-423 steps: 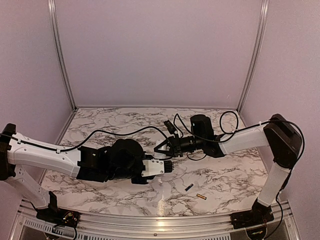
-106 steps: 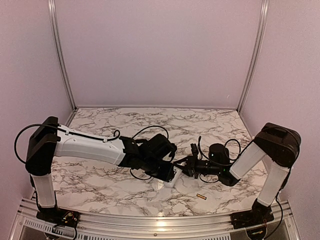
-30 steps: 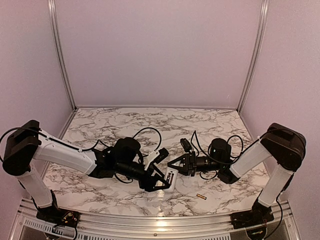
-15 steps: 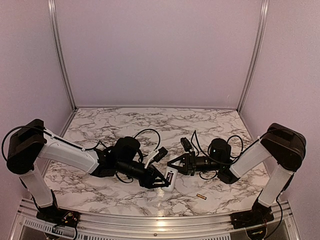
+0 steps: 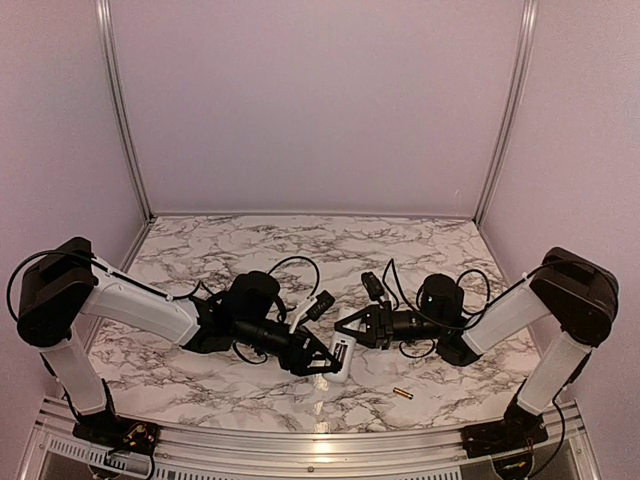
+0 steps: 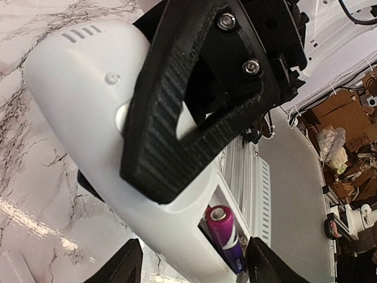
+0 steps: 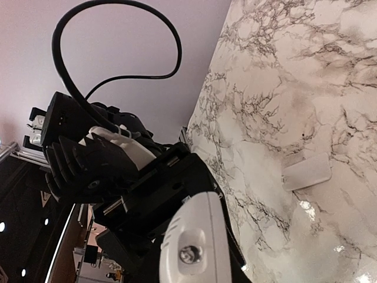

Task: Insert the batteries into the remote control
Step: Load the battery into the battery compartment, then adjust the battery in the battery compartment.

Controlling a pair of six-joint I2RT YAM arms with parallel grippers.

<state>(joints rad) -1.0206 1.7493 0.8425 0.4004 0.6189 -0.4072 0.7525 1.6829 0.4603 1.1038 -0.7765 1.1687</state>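
remote clamped, one battery seated

right gripper is closed on the smooth white remote (image 6: 82,88), with a ribbed black finger (image 6: 159,135) across its rounded back. a glossy purple-blue battery (image 6: 224,236) sits in its open bay. the gold battery (image 5: 402,393) lies at four o'clock on the bare marble table (image 5: 250,240). left gripper: partly open.

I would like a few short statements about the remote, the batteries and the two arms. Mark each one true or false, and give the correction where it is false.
1. The right gripper holds the remote control between its fingers. True.
2. The right gripper holds the gold battery. False: it lies on the table, apart from both grippers.
3. The remote holds no battery yet. False: one dark cell sits in its open compartment.
4. The gold battery lies nearer the right arm's base than the left's. True.
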